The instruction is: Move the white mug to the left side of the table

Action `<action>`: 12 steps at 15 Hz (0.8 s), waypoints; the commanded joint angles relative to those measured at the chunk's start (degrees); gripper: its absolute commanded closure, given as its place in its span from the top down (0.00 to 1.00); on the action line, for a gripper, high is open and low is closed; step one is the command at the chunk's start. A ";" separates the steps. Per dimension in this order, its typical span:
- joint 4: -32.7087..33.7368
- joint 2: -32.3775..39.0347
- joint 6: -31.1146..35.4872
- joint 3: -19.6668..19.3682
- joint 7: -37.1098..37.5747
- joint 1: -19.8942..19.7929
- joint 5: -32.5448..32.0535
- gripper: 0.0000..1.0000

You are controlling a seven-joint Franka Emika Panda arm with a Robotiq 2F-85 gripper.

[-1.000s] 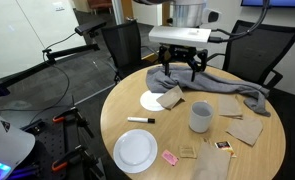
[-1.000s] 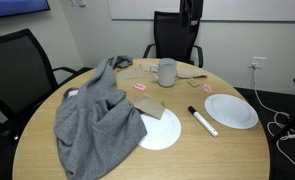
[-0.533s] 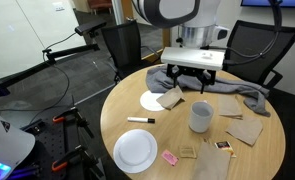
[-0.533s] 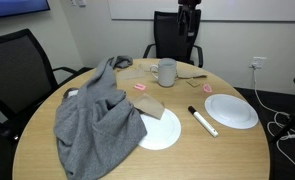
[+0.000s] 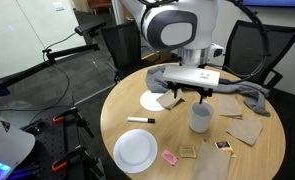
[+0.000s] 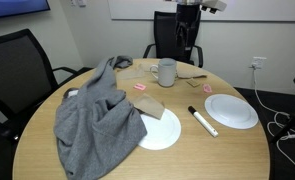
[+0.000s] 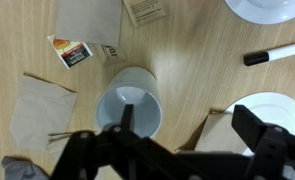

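The white mug (image 5: 200, 118) stands upright on the round wooden table (image 5: 162, 135), right of its middle; it also shows in the other exterior view (image 6: 166, 72). My gripper (image 5: 192, 95) hangs just above and behind the mug, empty. In the wrist view I look down into the mug (image 7: 132, 100). The gripper (image 7: 187, 125) is open, its fingers wide apart. One finger lies over the mug's rim and the other over a white plate (image 7: 275, 112).
A grey cloth (image 6: 95, 110) covers one side of the table. There are two white plates (image 5: 135, 151) (image 5: 150, 101), a marker (image 5: 140, 120), brown napkins (image 5: 245, 130), small packets (image 7: 72, 52) and a pink item (image 5: 170, 158). Black chairs (image 5: 119, 45) ring the table.
The arm has swung from the far side of the table toward the mug and come down. The gripper now hangs over the mug. The mug has not moved.
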 commanded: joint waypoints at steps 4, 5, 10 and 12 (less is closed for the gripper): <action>4.33 5.48 0.97 1.61 1.10 -0.19 -2.46 1.00; 5.05 6.19 0.72 1.80 1.07 -0.17 -2.58 1.00; 10.21 10.83 -0.38 2.30 2.09 0.63 -3.81 1.00; 12.06 12.50 -0.72 2.06 2.84 1.02 -4.68 1.00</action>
